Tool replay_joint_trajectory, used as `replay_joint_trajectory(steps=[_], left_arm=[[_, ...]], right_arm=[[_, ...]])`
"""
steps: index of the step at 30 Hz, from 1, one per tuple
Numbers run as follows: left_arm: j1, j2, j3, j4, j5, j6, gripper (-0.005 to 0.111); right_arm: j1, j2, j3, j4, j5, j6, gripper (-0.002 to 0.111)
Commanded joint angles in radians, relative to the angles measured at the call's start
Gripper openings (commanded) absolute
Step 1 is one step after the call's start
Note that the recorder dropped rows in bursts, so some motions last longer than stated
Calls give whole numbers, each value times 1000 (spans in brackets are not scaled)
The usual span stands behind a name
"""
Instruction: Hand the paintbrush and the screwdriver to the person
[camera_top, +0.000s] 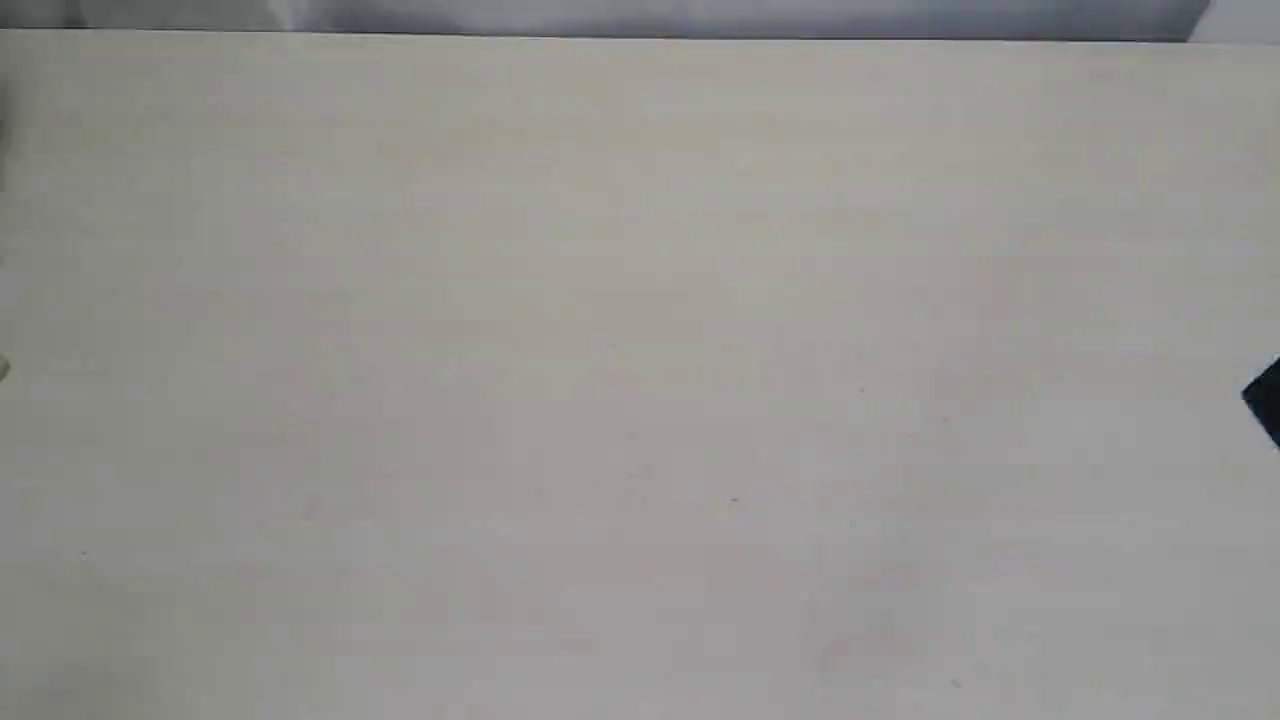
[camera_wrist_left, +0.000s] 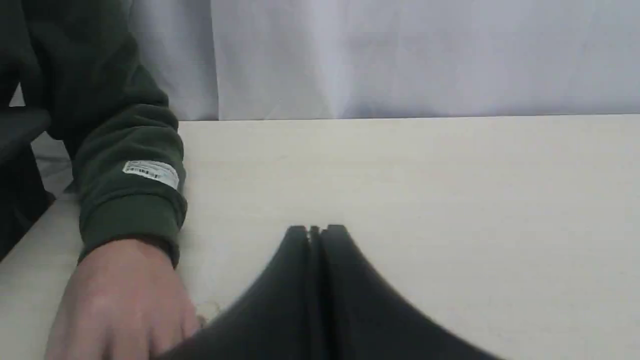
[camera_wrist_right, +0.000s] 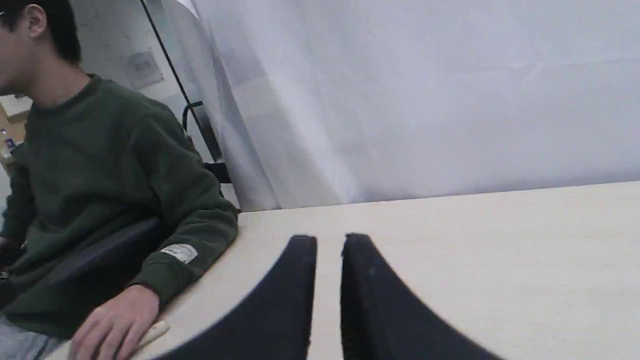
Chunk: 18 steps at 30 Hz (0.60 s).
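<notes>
Left gripper (camera_wrist_left: 315, 231) — matte black fingers (camera_wrist_left: 295, 250) pressed together, empty — hangs well above the pale, smooth bench (camera_wrist_left: 450, 200). Right gripper (camera_wrist_right: 329, 241) likewise closed, empty. The person's hand (camera_wrist_left: 120, 300) lies palm-down at the bench edge, knit green cuff (camera_wrist_left: 130, 220) above; a pale wooden tip protruding beneath it appears to be the paintbrush (camera_wrist_right: 156, 330).

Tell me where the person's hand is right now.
The person's hand rests on the table by its edge, close beside the left gripper in the left wrist view; the exterior view does not show it.
</notes>
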Motion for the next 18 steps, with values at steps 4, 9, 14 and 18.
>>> replay_joint_trajectory(steps=[4,9,14,18], left_arm=[[-8,-2,2,-2,-12,-2,0],[-8,-2,2,-2,-12,-2,0],[-8,-2,2,-2,-12,-2,0],[-8,-2,2,-2,-12,-2,0]], right_arm=[[-3,-5,114,3,-153,-101,10],[-3,-5,114,3,-142,-214,10],[-3,-5,114,3,-98,-325,10],[-3,-5,114,3,-93,-335,10]])
